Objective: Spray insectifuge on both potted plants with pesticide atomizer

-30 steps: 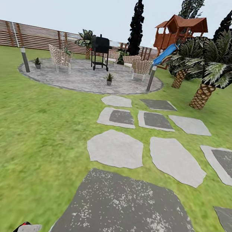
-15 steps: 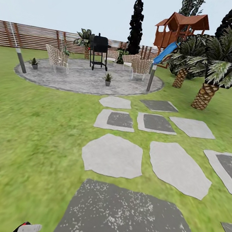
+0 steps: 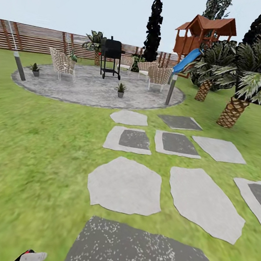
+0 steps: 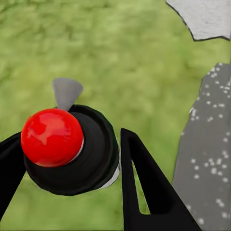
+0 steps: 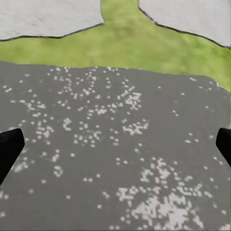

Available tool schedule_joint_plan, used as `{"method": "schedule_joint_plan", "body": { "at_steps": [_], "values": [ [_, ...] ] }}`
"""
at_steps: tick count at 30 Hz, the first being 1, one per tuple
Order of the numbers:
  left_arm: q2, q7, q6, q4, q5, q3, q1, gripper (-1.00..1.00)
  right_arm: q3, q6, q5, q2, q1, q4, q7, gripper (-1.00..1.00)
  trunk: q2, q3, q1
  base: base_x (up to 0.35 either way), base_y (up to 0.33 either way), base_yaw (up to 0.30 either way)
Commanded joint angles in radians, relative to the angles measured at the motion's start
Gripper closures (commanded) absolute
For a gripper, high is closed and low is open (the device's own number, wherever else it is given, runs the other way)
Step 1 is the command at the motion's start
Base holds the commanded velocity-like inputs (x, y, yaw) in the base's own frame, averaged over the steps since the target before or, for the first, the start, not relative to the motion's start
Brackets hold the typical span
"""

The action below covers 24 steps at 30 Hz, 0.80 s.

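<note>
Two potted plants stand far ahead on the round stone patio (image 3: 85, 93): one potted plant (image 3: 120, 89) near its middle, the other potted plant (image 3: 35, 69) at its left edge. My left gripper (image 4: 67, 151) is shut on the pesticide atomizer (image 4: 72, 144), a dark round bottle seen from above with a red knob and a pale grey nozzle. The atomizer's top (image 3: 32, 257) peeks into the head view's bottom edge. My right gripper (image 5: 115, 144) hangs open above a dark speckled paving slab (image 5: 115, 144), with nothing between its fingers.
Stepping stones (image 3: 125, 185) lead across the lawn to the patio. A black grill (image 3: 111, 57), wicker chairs (image 3: 62, 63) and two grey bollards (image 3: 170, 90) stand on or beside it. Palms (image 3: 236, 110) and a playhouse (image 3: 204, 32) are at the right, a slat fence (image 3: 35, 38) behind.
The whole view has shifted: the camera has moved forward, so the stepping stones sit lower and larger in the picture. The atomizer stays at the same spot at the bottom edge.
</note>
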Motion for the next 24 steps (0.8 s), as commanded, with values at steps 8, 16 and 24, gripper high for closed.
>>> {"method": "schedule_joint_plan", "body": {
  "at_steps": [8, 16, 24],
  "values": [
    [0.0, 0.005, -0.003, 0.001, -0.007, 0.001, -0.001, 1.0, 0.004, -0.003, -0.009, 0.0, 0.0, 0.0, 0.001, -1.0, 0.0, -0.001, 0.0, 0.338, 0.0, 0.0],
    [0.0, 0.006, -0.003, 0.001, -0.007, 0.002, -0.001, 1.0, 0.004, -0.003, -0.009, 0.0, 0.0, 0.0, 0.001, -1.0, 0.0, -0.001, 0.0, 0.338, 0.0, 0.0],
    [0.0, 0.005, -0.003, 0.001, -0.007, 0.001, -0.001, 1.0, 0.004, -0.003, -0.009, 0.0, 0.0, 0.0, 0.001, -1.0, 0.0, -0.001, 0.0, 0.338, 0.0, 0.0]
  ]
}}
